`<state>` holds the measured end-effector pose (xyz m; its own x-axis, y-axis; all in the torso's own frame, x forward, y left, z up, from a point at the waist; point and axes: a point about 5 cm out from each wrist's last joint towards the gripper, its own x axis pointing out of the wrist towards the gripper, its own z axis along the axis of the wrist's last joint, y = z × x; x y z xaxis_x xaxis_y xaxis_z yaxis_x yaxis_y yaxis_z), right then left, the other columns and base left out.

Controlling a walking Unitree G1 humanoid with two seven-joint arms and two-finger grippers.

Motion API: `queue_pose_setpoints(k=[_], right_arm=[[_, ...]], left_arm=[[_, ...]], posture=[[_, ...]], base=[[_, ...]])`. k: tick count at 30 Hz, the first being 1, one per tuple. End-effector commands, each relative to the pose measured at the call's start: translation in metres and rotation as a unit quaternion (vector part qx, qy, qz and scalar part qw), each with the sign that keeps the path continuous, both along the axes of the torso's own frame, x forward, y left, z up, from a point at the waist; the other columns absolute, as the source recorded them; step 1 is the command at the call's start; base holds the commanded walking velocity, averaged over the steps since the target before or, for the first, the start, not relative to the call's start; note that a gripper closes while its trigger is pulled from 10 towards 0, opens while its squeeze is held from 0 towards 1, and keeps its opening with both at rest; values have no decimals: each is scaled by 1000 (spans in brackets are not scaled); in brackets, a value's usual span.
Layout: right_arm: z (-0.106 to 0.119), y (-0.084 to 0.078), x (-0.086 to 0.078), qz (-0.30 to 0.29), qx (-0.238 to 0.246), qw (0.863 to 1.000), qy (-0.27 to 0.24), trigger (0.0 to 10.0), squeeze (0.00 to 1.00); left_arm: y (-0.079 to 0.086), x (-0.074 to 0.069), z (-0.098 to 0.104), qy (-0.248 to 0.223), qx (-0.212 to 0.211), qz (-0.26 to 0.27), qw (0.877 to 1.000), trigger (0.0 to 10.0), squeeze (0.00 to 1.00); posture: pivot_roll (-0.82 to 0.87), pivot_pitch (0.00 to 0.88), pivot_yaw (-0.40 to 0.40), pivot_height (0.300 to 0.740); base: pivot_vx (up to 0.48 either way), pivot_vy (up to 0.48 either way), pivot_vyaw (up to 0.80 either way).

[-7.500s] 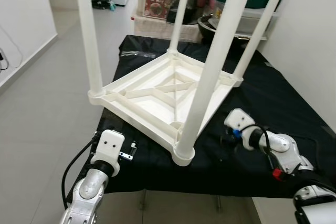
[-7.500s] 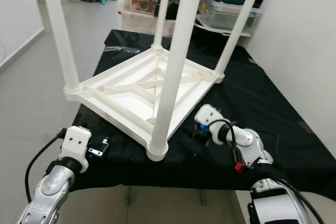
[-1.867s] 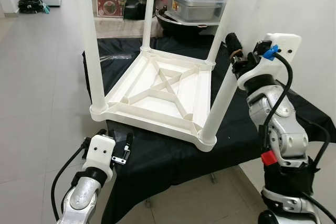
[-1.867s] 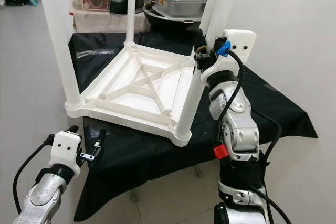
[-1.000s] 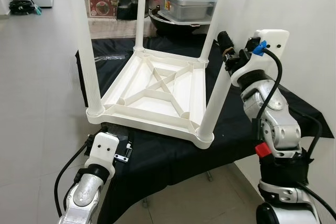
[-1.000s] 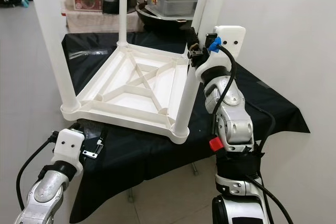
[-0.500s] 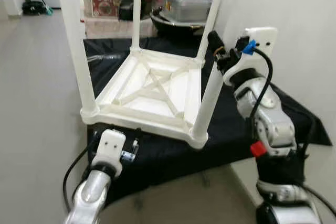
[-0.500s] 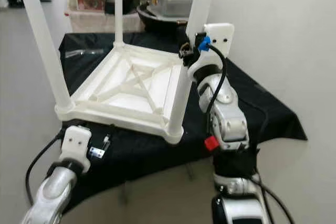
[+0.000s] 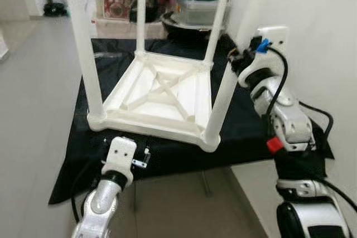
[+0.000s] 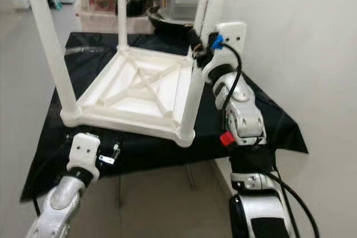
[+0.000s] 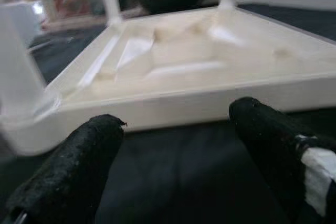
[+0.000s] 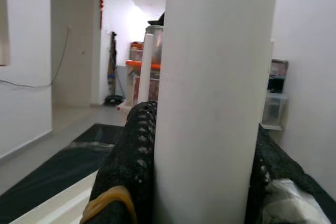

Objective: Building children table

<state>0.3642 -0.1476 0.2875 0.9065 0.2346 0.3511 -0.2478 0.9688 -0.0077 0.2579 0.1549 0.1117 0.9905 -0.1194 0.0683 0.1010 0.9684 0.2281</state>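
White children's table [image 9: 162, 96] is lying upside down on the black cloth [image 9: 251, 126], four legs pointing up, so legs are reachable for seating. I'm clamping my right gripper [image 12: 202, 182] around the near right leg [image 9: 226, 85], high on it, one black finger pressing each side of the post in the wrist view; probably steadying it or pushing it into its corner socket. Leg is leaning a bit, top toward the wall [image 9: 312, 37] beside my arm. My left gripper [image 11: 173, 156] is hovering low, just in front of the tabletop's near edge, fingers [image 11: 79, 166] spread apart with nothing between them, likely ready to brace the frame. Beyond the table, past my hands, storage bins [image 9: 192, 1] and a dark pot [image 9: 187, 26] are sitting behind the far end of the cloth. Grey floor [image 9: 33, 98] is off to my left.
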Motion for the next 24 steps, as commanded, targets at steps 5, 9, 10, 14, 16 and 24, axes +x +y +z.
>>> queue_pose_setpoints(k=[5, 9, 10, 14, 16, 24], right_arm=[[-22, -7, 6, -18, -54, 997, 43, 10000, 0], [-22, -5, 9, -11, -59, 997, 41, 10000, 0], [-22, -5, 9, -11, -59, 997, 41, 10000, 0], [-22, 2, 13, 10, -72, 997, 34, 10000, 0], [-22, 6, 14, 19, -81, 996, 33, 10000, 0], [-25, 15, 14, 29, -107, 993, 31, 10000, 0]], left_arm=[[-5, 2, -1, 3, -5, 1, 1000, 10000, 0], [-5, 2, 0, 0, -5, 0, 1000, 10000, 0], [-5, 2, 0, 0, -5, 0, 1000, 10000, 0], [-5, 2, 2, -5, -10, 0, 1000, 10000, 0], [-5, 2, 4, -10, -17, 1, 1000, 10000, 0], [-5, 3, 6, -16, -24, 2, 1000, 10000, 0]], posture=[[60, 0, -145, 740], [62, 0, -146, 740], [62, 0, -146, 740], [65, 0, -147, 740], [65, 0, -147, 740], [65, 0, -147, 740]], base=[[0, -118, 0], [0, 0, 0], [0, 0, 0], [0, 0, 0], [0, 0, 0], [191, 0, 563]])
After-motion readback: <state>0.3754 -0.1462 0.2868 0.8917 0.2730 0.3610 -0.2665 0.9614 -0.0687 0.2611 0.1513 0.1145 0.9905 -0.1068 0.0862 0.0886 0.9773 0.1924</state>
